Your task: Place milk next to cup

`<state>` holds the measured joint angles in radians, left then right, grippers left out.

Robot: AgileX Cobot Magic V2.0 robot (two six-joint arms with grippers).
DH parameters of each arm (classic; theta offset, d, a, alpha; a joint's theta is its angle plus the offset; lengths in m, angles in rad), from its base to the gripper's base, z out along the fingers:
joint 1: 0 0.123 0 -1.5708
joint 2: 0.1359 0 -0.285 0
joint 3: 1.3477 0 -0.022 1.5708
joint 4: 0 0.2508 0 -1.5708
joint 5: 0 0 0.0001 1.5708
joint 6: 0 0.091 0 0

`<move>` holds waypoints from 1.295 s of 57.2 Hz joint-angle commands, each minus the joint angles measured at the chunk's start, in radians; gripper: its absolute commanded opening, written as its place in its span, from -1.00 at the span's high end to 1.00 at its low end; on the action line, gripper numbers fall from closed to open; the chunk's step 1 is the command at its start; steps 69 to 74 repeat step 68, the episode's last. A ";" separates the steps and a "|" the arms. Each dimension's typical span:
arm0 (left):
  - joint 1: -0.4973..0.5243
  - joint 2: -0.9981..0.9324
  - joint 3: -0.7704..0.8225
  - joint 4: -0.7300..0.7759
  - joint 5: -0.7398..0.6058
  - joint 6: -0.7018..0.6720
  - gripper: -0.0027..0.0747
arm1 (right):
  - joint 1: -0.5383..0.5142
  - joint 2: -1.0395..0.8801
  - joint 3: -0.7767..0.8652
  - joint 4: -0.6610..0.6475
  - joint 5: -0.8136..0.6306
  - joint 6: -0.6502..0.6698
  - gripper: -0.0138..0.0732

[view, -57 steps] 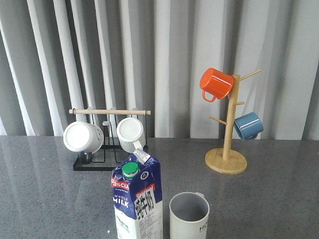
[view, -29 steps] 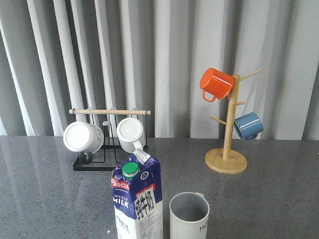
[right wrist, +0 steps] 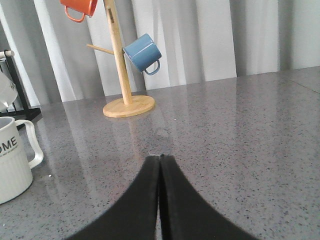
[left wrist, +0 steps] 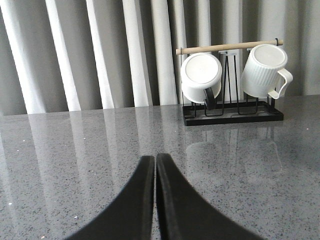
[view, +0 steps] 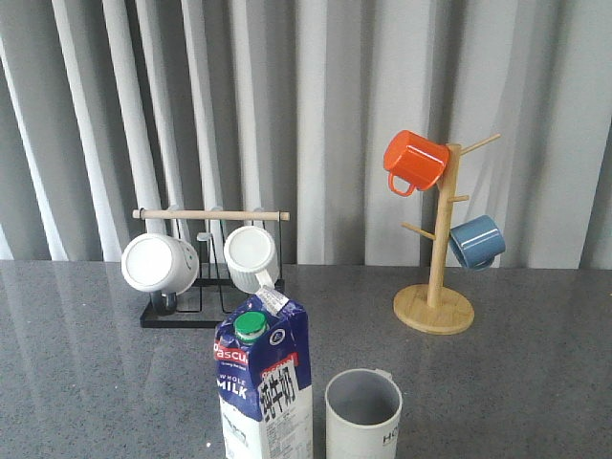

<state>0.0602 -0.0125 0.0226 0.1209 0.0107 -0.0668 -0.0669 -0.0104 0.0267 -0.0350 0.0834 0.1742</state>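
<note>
The milk carton (view: 264, 382), dark blue above and white below with a green cap, stands upright at the front middle of the table. The smooth white cup (view: 363, 416) with a grey inside stands just to its right, a small gap between them. The cup also shows in the right wrist view (right wrist: 14, 157) with its "HOME" lettering and handle. My left gripper (left wrist: 155, 158) is shut and empty over bare table. My right gripper (right wrist: 160, 157) is shut and empty, to the right of the cup. Neither gripper shows in the front view.
A black rack with a wooden bar (view: 210, 215) holds two white mugs (view: 159, 262) at the back left, also in the left wrist view (left wrist: 229, 48). A wooden mug tree (view: 435, 308) with an orange mug (view: 414, 161) and a blue mug (view: 476, 241) stands at the back right.
</note>
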 commanded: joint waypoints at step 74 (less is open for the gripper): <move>0.000 -0.010 -0.020 -0.003 -0.074 -0.008 0.95 | -0.008 -0.012 0.010 -0.043 -0.118 -0.085 0.70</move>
